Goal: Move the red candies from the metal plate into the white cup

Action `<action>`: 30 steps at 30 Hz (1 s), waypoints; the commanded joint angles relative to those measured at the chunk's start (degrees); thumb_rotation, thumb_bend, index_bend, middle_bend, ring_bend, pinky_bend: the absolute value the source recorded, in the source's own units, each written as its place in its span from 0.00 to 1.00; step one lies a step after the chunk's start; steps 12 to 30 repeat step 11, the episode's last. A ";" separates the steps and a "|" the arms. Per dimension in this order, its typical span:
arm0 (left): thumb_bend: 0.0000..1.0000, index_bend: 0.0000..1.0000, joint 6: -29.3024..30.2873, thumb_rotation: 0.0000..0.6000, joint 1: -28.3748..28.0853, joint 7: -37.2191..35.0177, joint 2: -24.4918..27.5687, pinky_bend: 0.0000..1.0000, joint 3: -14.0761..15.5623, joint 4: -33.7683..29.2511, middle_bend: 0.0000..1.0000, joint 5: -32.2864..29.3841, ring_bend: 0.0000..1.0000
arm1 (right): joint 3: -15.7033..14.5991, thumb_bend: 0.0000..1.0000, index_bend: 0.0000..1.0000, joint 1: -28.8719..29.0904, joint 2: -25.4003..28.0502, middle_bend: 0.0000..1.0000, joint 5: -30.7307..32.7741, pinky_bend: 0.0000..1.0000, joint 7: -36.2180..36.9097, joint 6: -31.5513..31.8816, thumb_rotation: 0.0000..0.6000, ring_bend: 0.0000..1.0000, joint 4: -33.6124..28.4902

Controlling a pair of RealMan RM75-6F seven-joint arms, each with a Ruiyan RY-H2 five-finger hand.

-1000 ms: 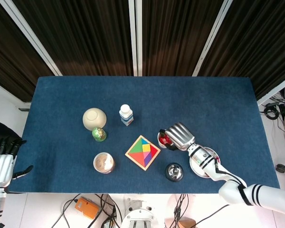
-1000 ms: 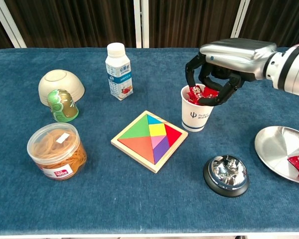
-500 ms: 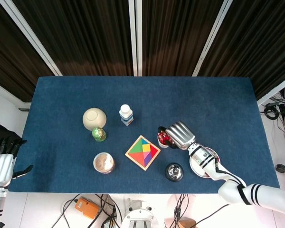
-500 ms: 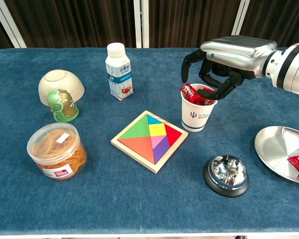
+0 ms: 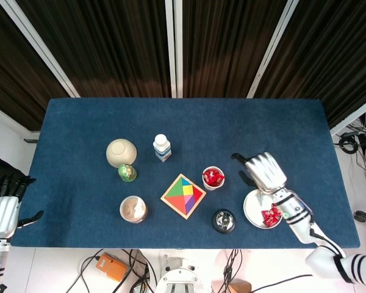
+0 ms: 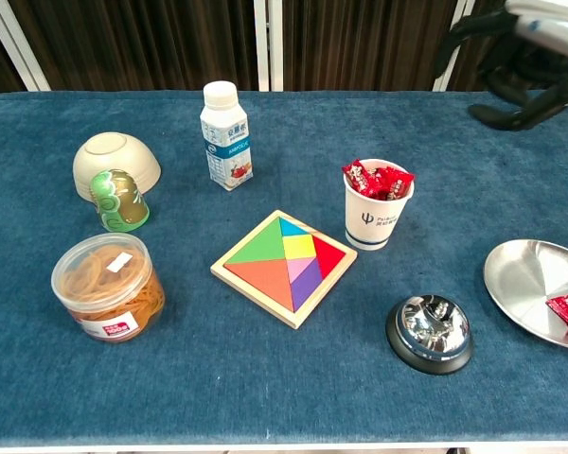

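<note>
Hovering empty with fingers apart, our right hand [image 5: 265, 171] sits between the white cup [image 5: 213, 177], already stuffed with red wrappers, and the metal plate [image 5: 254, 209] at its five o'clock. Red candies [image 5: 271, 215] remain there, so next we reach down and pinch one.

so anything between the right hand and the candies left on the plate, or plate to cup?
Nothing visible. The right hand hovers open just beyond the metal plate, and the red candies lie uncovered. The bell sits nearer the table's front edge, off the line to the white cup.
</note>
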 commanded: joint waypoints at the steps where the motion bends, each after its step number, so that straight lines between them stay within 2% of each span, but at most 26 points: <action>1: 0.02 0.21 0.05 1.00 -0.12 0.09 -0.01 0.00 -0.03 -0.15 0.17 0.18 0.00 | -3.48 0.48 0.33 -8.76 6.33 0.44 -1.00 0.55 -1.08 9.00 1.00 0.36 -1.51; 2: 0.02 0.21 0.10 1.00 -0.17 0.14 -0.02 0.00 -0.05 -0.23 0.17 0.26 0.00 | -4.19 0.46 0.25 -10.43 7.29 0.30 -0.44 0.31 -1.15 10.23 1.00 0.18 -1.79; 4: 0.02 0.21 0.15 1.00 -0.25 0.32 -0.04 0.00 -0.03 -0.48 0.17 0.44 0.00 | -5.40 0.43 0.12 -14.37 8.64 0.14 0.48 0.06 -0.88 13.99 1.00 0.03 -2.23; 5: 0.02 0.21 0.18 1.00 -0.28 0.46 -0.04 0.00 -0.01 -0.58 0.17 0.53 0.00 | -5.91 0.42 0.05 -15.95 8.92 0.06 0.44 0.00 0.01 15.65 1.00 0.00 -2.13; 7: 0.02 0.21 0.25 1.00 -0.30 0.78 0.00 0.00 0.07 -0.85 0.17 0.69 0.00 | -7.05 0.42 0.00 -19.16 9.38 0.01 0.02 0.00 3.19 18.84 1.00 0.00 -1.23; 11: 0.02 0.21 0.35 1.00 -0.20 1.14 0.05 0.00 0.11 -1.26 0.17 0.56 0.00 | -8.04 0.42 0.00 -22.94 9.36 0.00 -0.82 0.00 7.51 22.33 1.00 0.00 1.54; 30: 0.02 0.21 0.35 1.00 -0.20 1.14 0.05 0.00 0.11 -1.26 0.17 0.56 0.00 | -8.04 0.42 0.00 -22.94 9.36 0.00 -0.82 0.00 7.51 22.33 1.00 0.00 1.54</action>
